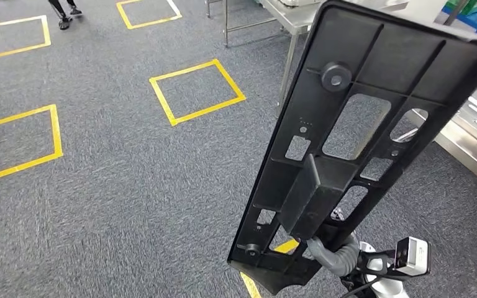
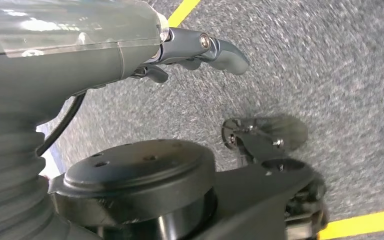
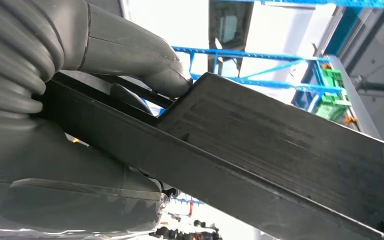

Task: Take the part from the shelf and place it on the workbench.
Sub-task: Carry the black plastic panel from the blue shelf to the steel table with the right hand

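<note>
From the head view, grey carpet marked with yellow tape squares spreads across the left side, and a person's feet stand at the far top edge. Further right a steel-legged table stands in the background, its top mostly cut off by the frame. In front of it rises the part, a long flat black plastic panel held up at a tilt, ribbed into compartments, with a round boss near its upper end, several rectangular and oblong cut-outs, and a boxy raised block in its lower half. It is in the air over the carpet, touching no table or shelf. The right hand grips it at the lower end, but the panel hides most of the hand there. The right wrist view shows what the head view cannot: the thick grey thumb pressed on one face of the panel's edge and the dark fingers wrapped against it, with blue shelving blurred behind. The left hand hangs over the carpet, fingers slightly curled and apart, holding nothing; motion blur softens the floor, and a yellow tape line crosses the corner.
</note>
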